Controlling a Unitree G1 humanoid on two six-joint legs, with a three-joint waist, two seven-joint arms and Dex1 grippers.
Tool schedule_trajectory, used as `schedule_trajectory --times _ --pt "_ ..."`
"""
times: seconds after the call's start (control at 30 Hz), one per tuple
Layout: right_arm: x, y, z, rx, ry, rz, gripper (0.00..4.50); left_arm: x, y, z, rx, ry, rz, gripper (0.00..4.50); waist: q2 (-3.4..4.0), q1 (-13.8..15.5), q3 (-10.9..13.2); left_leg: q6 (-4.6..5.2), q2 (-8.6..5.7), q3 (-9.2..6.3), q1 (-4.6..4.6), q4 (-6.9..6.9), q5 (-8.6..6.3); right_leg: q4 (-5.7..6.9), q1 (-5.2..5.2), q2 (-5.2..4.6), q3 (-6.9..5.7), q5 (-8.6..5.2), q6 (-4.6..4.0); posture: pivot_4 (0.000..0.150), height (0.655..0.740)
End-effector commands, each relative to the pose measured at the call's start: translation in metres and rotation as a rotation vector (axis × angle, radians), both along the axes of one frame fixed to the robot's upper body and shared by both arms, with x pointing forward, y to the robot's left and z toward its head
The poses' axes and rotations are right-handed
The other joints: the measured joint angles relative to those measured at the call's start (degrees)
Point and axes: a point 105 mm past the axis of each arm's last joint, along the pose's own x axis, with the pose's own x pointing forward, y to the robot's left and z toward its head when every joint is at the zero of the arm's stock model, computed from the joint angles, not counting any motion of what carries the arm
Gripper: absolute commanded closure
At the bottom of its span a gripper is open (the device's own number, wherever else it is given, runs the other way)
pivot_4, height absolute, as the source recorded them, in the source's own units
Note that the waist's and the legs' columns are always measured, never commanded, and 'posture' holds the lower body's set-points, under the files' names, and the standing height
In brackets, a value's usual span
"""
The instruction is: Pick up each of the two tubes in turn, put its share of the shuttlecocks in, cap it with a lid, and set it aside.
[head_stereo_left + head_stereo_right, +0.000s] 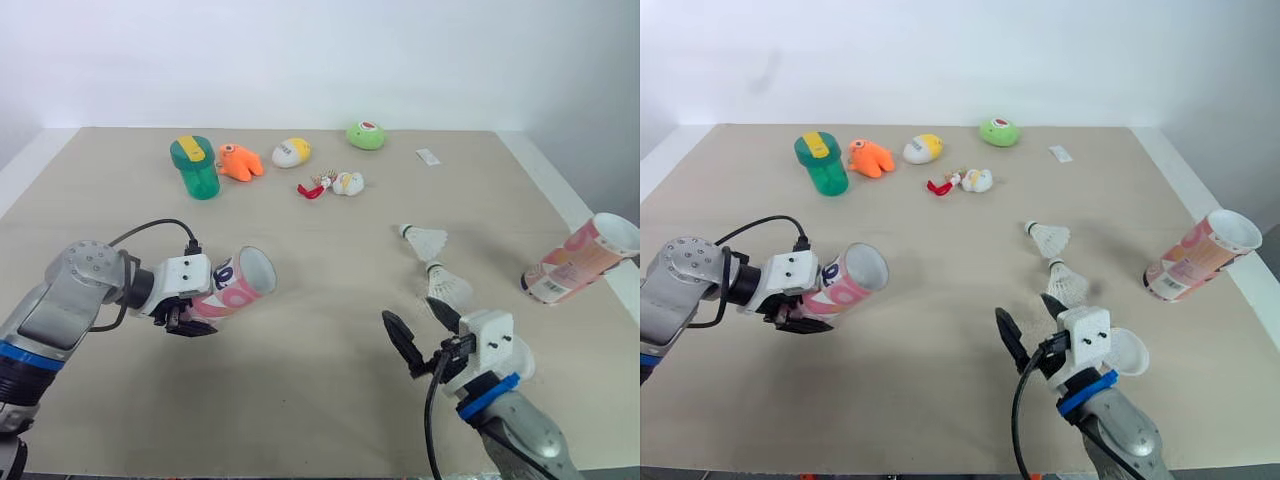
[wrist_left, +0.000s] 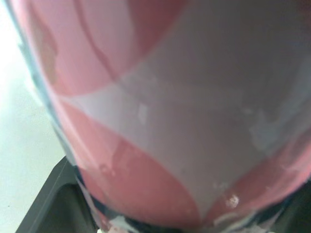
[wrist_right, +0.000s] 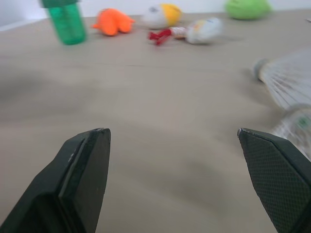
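First tube [image 1: 240, 283] lies crosswise in my left pincer [image 1: 198, 312], which is clamped around its lower half. I have it over the counter [image 1: 330, 400] toward the left edge, with its open mouth facing the counter's middle. The second tube [image 1: 580, 258] stands upright at the right edge, mouth turned up. My right pincer [image 1: 422, 332] hangs by the near edge, right of centre, fingers spread wide with nothing between them.

A green bottle [image 1: 196, 166] stands upright toward the far left corner. An orange toy [image 1: 240, 161] is just beside it, then a yellow toy [image 1: 291, 152], and a green toy [image 1: 366, 135] lies nearest the far edge. The far shuttlecock [image 1: 428, 240] and near shuttlecock [image 1: 450, 288] lie toward the right, the near one just beyond my right pincer. A red-and-white toy [image 1: 335, 185] lies near the yellow one. A white tag [image 1: 428, 156] lies toward the far right corner.
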Motion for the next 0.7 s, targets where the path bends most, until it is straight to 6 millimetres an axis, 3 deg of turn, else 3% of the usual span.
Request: schedule_trajectory --times 0.03,0.43,0.57,0.6,0.7 --pt "0.013 -0.014 0.005 -0.017 -0.036 -0.085 0.05 -0.005 -0.009 -0.011 -0.005 0.044 -0.040 1.03 -0.01 0.01 -0.01 0.00 -0.01 0.02 0.01 0.02 0.00 -0.01 0.01 -0.01 0.01 0.01 0.01 0.150 0.7400" --pt "0.056 -0.029 -0.007 0.033 0.025 -0.215 0.05 -0.005 -0.008 -0.006 -0.018 0.027 -0.018 1.03 0.07 0.19 -0.06 0.02 -0.08 0.02 -0.02 -0.04 0.01 -0.04 0.02 -0.02 0.08 -0.02 0.07 0.150 0.7400" --pt "0.066 -0.034 -0.006 0.097 0.039 -0.243 1.03 -0.005 -0.009 -0.006 -0.023 0.022 -0.015 1.03 0.07 0.19 -0.06 0.02 -0.08 0.02 -0.02 -0.02 0.02 -0.04 0.02 -0.02 0.09 0.03 0.10 0.150 0.7400" --pt "0.067 -0.033 -0.005 0.112 0.036 -0.244 1.63 -0.005 -0.009 -0.006 -0.025 0.021 -0.015 1.03 0.07 0.19 -0.06 0.02 -0.08 0.02 -0.02 -0.02 0.02 -0.04 0.02 -0.01 0.09 0.03 0.10 0.150 0.7400" --pt "0.069 -0.034 -0.002 0.136 0.035 -0.250 2.75 -0.005 -0.010 -0.006 -0.029 0.019 -0.015 1.03 0.08 0.19 -0.06 0.02 -0.08 0.02 -0.03 -0.03 0.02 -0.04 0.02 -0.01 0.09 0.02 0.10 0.150 0.7400"
